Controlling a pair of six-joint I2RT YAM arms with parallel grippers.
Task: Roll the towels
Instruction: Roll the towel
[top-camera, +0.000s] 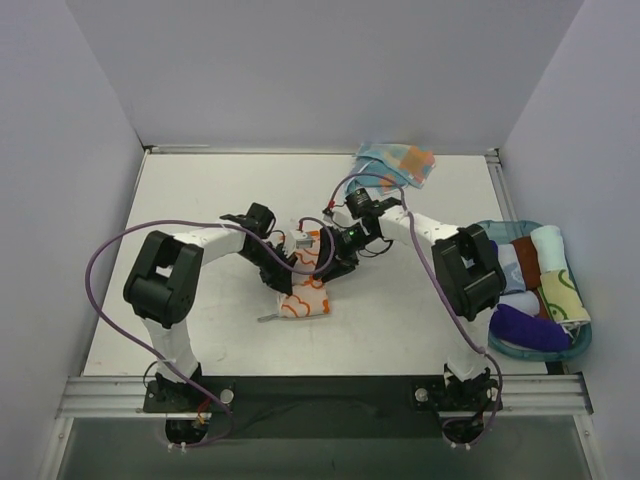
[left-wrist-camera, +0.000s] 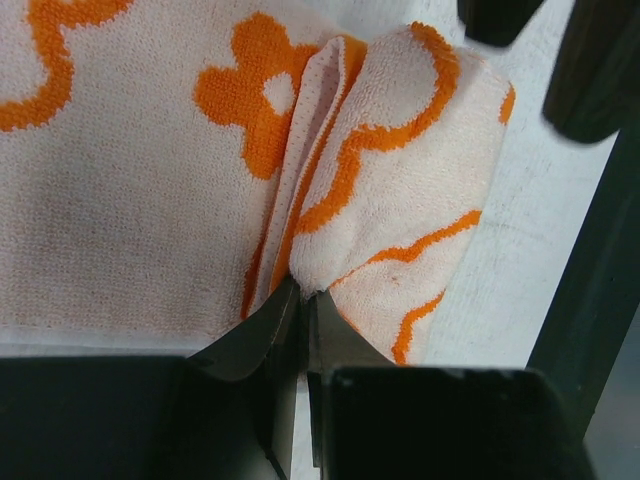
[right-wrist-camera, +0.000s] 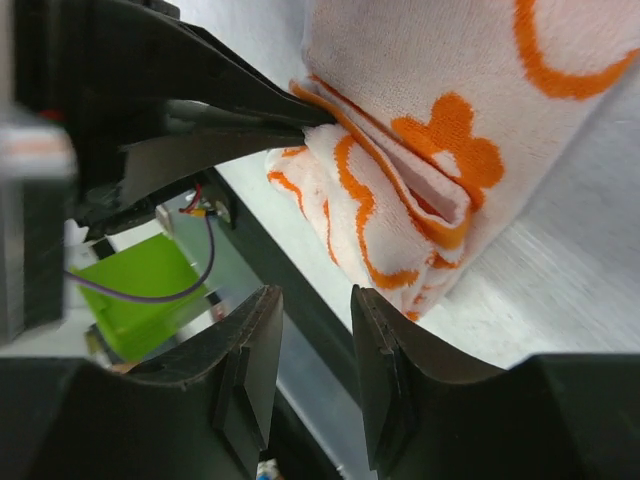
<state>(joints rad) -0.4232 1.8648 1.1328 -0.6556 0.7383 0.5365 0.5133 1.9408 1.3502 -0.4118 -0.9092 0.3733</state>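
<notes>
A white towel with orange prints (top-camera: 308, 300) lies part-folded at the table's middle, between my two grippers. My left gripper (top-camera: 288, 266) is shut on a bunched fold of this towel (left-wrist-camera: 380, 200); the left wrist view shows its tips (left-wrist-camera: 303, 292) pinching the cloth. My right gripper (right-wrist-camera: 315, 295) stands open and empty, just short of the towel's folded edge (right-wrist-camera: 400, 200), which its right fingertip nearly touches. In the top view, the right gripper (top-camera: 337, 258) is at the towel's far right side. A light blue towel with orange dots (top-camera: 398, 162) lies crumpled at the back.
A blue basket (top-camera: 578, 345) at the right table edge holds several rolled cloths, a purple one (top-camera: 525, 328) among them. The enclosure's walls stand close on the left, back and right. Purple cables loop over both arms.
</notes>
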